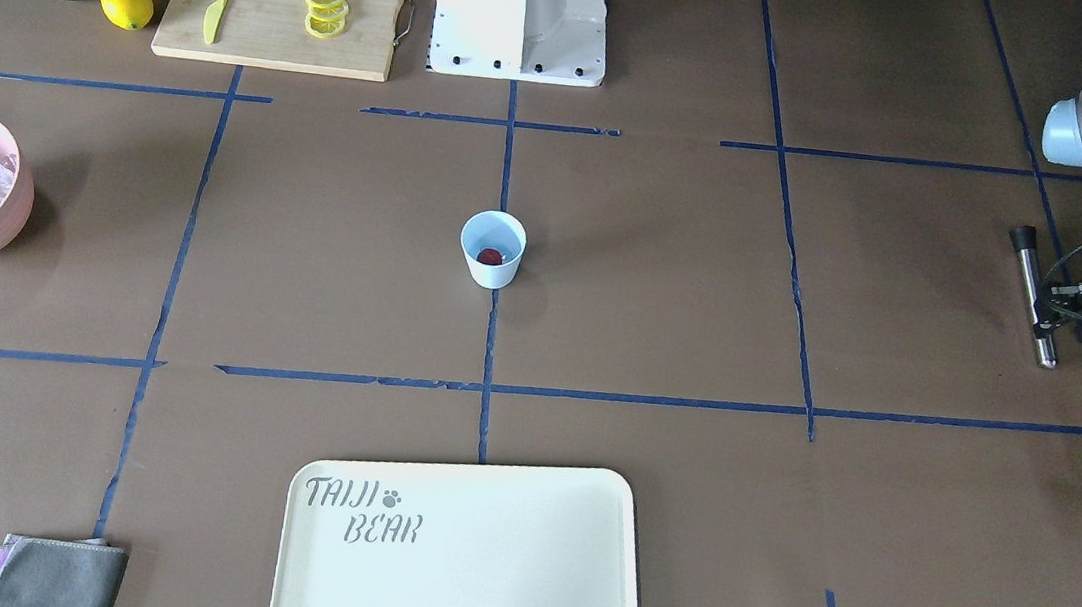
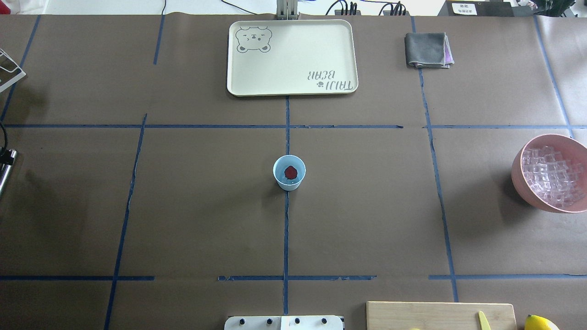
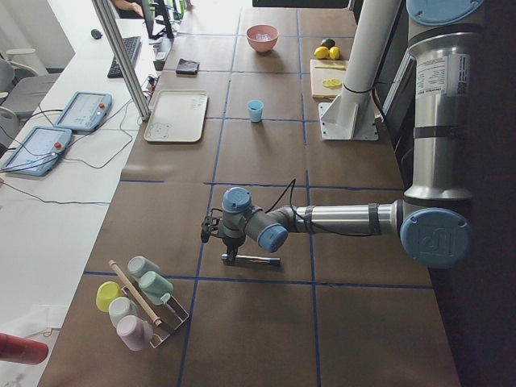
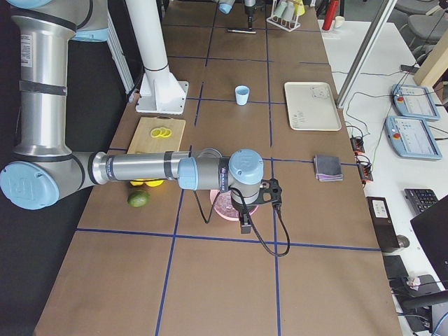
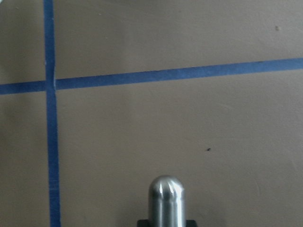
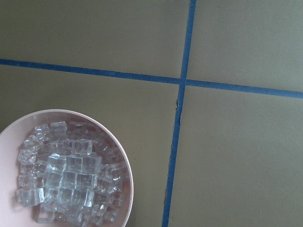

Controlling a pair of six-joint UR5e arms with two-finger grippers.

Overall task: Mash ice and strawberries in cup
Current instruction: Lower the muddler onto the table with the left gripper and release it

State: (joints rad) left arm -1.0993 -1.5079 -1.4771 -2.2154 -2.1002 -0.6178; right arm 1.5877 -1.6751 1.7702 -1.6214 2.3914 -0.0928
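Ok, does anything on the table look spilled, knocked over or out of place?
Nothing stands out. The cup stands upright in the middle with the strawberry inside, and the ice is all in the pink bowl, none spilled that I can see. The lemon slices sit stacked on the cutting board.

Left gripper [image 1: 1056, 303] runs off the front-facing view's right edge; finger gap unreadable. Metal rod [image 5: 165, 198]: left wrist view shows only the rounded tip, rest cut at the bottom edge. Right gripper [image 4: 246, 222], seen only from the table's right end, covers part of the pink bowl [image 4: 222, 204]; finger state unreadable.
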